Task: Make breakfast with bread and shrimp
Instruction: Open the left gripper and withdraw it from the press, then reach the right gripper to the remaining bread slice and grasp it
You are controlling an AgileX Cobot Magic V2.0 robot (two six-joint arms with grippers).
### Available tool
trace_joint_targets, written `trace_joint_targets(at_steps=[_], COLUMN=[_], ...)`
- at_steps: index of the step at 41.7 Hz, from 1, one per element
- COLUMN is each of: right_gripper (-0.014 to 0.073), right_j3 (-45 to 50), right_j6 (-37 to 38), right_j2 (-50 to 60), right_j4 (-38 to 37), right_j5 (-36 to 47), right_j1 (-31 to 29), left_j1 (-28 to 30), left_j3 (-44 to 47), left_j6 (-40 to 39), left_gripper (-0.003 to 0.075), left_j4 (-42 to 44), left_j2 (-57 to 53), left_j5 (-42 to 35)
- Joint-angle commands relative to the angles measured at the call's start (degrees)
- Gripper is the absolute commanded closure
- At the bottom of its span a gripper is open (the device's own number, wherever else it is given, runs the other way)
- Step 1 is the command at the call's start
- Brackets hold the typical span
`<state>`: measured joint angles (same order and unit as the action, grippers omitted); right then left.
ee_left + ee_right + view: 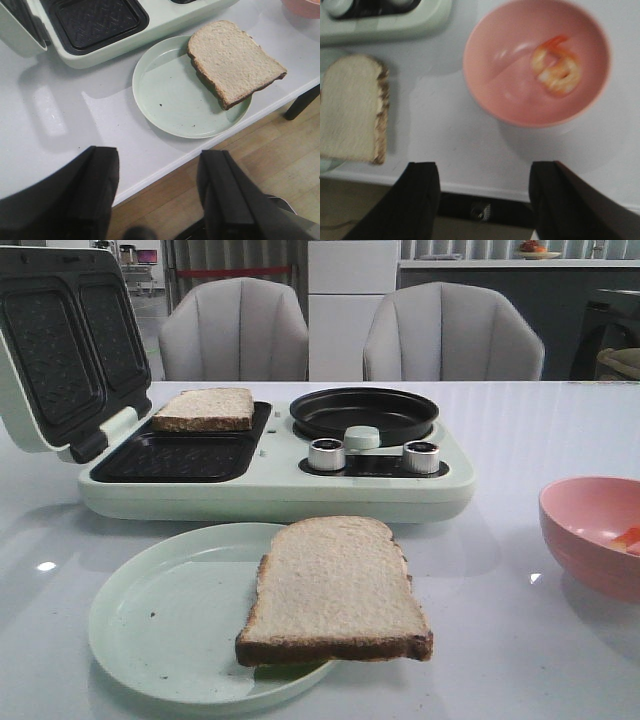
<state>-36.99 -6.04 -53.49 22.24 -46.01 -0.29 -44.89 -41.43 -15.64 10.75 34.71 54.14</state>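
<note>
One bread slice [337, 590] lies on the pale green plate [160, 620], overhanging its right rim; both wrist views show this slice too [234, 60] [351, 115]. A second bread slice [206, 409] rests in the far tray of the open breakfast maker [270, 490]. A curled pinkish-orange shrimp [556, 67] sits in the pink bowl [485, 65], whose rim shows at the front view's right edge [580, 530]. My left gripper [159, 192] hangs open over the table's near edge, short of the plate. My right gripper [484, 197] is open too, at the table edge just short of the bowl. Neither holds anything.
The breakfast maker has its lid [65, 345] raised at the left, an empty near tray [180, 455], a round black pan [363, 413] and two silver knobs [326, 454]. Two grey chairs [235, 330] stand behind the table. Wooden floor [280, 165] shows past the table's edge.
</note>
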Motion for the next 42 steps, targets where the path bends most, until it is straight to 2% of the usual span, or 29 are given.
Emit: trace_joint_targets(at_steps=[1,13,23,27,42], right_gripper=[0.0088,0.0088,0.0088,0.0088,0.0088], right_j3=[-0.3,1.4,-0.2,-1.9,-8.8], right_j6=[-6.4,-19.0,-25.6,-27.5,-27.6], right_j2=[-3.7,-17.4,-27.2,-30.6,-40.5], right_j4=[9.2,28.3,38.5,40.6,40.8], right_j5=[0.8,7.5,11.8,11.6,10.5], right_j1=[2.3,13.9,17.8,18.4,18.7], left_j1=[-0.5,-0.5,-0.5,-0.5,-0.5], left_j3=[-1.5,-1.5,-1.5,-1.5,-1.5], left_j6=[0.3,0.3,0.3,0.3,0.3], left_gripper=[0.0307,0.0307,0.0307,0.0307,0.0307], left_j4=[0.3,0.3,0.3,0.3,0.3], left_j2=[0.1,0.1,0.1,0.1,0.1], left_j5=[-4.9,-8.1,-8.2,-8.2,-8.2])
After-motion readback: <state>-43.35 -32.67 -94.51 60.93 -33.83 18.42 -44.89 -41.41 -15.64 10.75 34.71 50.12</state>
